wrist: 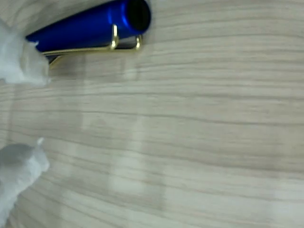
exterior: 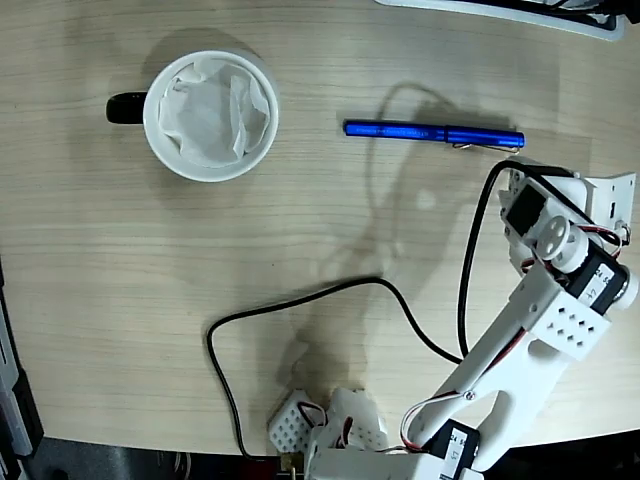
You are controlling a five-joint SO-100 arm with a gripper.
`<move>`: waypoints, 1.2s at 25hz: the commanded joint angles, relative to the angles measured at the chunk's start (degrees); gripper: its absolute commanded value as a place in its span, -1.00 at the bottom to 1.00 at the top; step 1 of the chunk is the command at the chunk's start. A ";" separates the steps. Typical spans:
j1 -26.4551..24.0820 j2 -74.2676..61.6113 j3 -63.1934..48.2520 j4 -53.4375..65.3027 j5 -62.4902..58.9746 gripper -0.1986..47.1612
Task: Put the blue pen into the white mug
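Observation:
The blue pen [exterior: 432, 133] lies flat on the wooden table, cap end with its wire clip pointing right in the fixed view. The white mug [exterior: 211, 115] stands upright at the far left, black handle to the left, crumpled white paper inside. My gripper [exterior: 517, 186] hovers just below the pen's cap end, far from the mug. In the wrist view the pen [wrist: 90, 27] crosses the top left corner. My gripper [wrist: 28, 111] is open, with only bare table between its white fingertips [wrist: 23, 61]. The upper fingertip sits right beside the pen's barrel; I cannot tell if they touch.
A black cable [exterior: 330, 292] loops across the table from the front edge up to the arm's wrist. The arm's white body [exterior: 530, 340] fills the lower right. A white-edged object [exterior: 520, 10] lies along the far top edge.

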 commanded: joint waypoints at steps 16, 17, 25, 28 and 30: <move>1.23 2.99 -2.99 -2.46 -0.53 -0.06; 0.97 2.81 -3.16 -2.99 -0.53 -0.06; -0.88 0.00 -3.25 -5.01 -0.53 -0.06; -1.76 -1.14 -3.25 -5.10 -0.44 -0.06; -2.29 -1.67 -3.08 -5.10 -0.35 -0.06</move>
